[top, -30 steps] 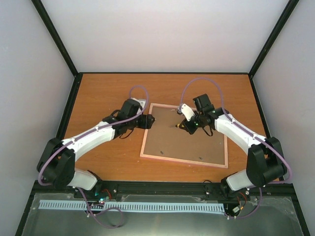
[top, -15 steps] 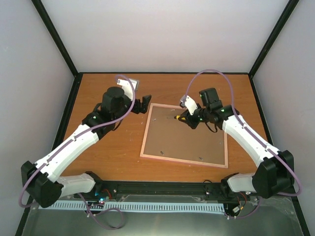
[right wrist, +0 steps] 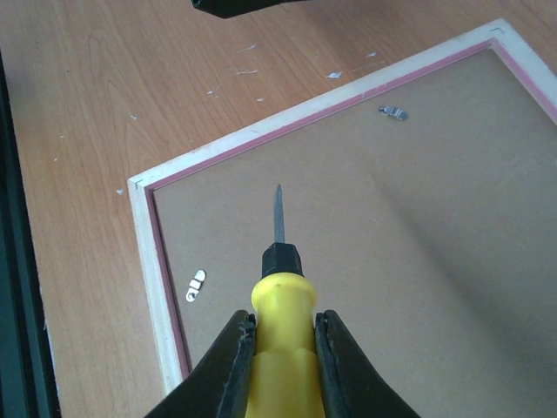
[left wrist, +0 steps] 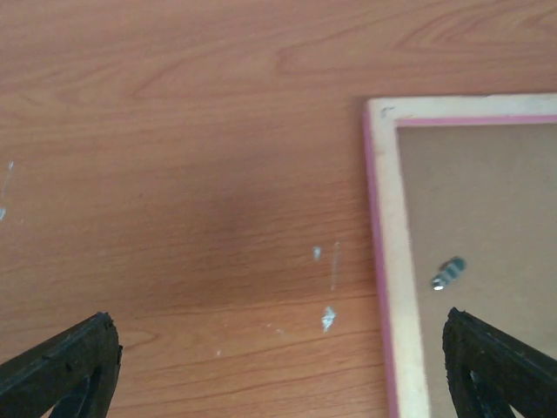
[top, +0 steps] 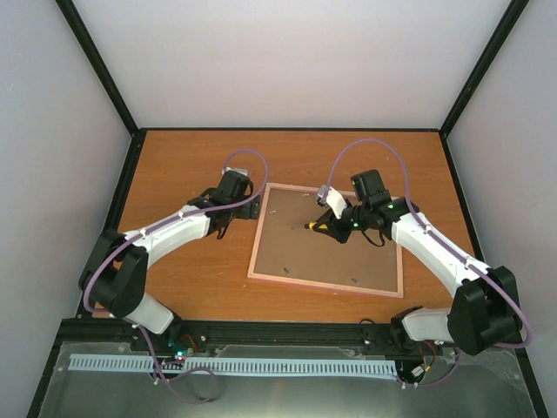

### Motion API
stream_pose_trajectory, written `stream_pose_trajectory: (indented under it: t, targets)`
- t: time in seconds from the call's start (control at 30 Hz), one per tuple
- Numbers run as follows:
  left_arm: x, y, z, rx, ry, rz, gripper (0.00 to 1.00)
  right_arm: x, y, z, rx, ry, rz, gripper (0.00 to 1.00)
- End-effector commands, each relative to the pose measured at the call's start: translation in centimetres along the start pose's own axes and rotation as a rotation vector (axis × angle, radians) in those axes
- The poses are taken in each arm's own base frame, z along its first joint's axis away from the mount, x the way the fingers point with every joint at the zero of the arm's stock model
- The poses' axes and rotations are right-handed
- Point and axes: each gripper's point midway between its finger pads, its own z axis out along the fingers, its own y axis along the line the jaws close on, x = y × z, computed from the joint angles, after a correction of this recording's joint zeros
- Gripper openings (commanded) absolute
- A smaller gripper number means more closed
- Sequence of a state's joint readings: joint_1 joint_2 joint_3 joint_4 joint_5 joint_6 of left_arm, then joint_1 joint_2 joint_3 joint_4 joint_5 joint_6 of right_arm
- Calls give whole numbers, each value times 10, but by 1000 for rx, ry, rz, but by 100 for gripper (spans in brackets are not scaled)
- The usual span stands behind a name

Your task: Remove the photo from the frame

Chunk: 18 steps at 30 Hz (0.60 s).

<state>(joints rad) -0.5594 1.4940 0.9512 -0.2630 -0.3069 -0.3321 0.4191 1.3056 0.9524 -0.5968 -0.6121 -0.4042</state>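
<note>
Left gripper, jaws now spread wide, has dropped beside the pink frame's far-left corner, mid table, likely to steady it; right gripper clenches a screwdriver over the backing board hiding the photo

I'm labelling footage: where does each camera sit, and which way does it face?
Top: fixed above and behind, looking down on the table and the frame lying back up; left arm and right arm show.
Left wrist: on the left arm, looking down at a frame corner; fingertips of the open left hand show at the bottom.
Right wrist: on the right arm, looking along a screwdriver at the backing board; the right hand grips its handle.
Both wrist views share frame and board.
</note>
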Motion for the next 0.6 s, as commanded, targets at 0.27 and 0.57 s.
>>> stream_pose_trajectory:
  t: [0.27,0.57]
  targets:
    - [-58,-80,-133,678,-453,170,100,-2,-8,2,20,-11,-34,3]
    - [5,-151,-138,1069,-215,411,85,1,1,5,-44,-5,-36,4]
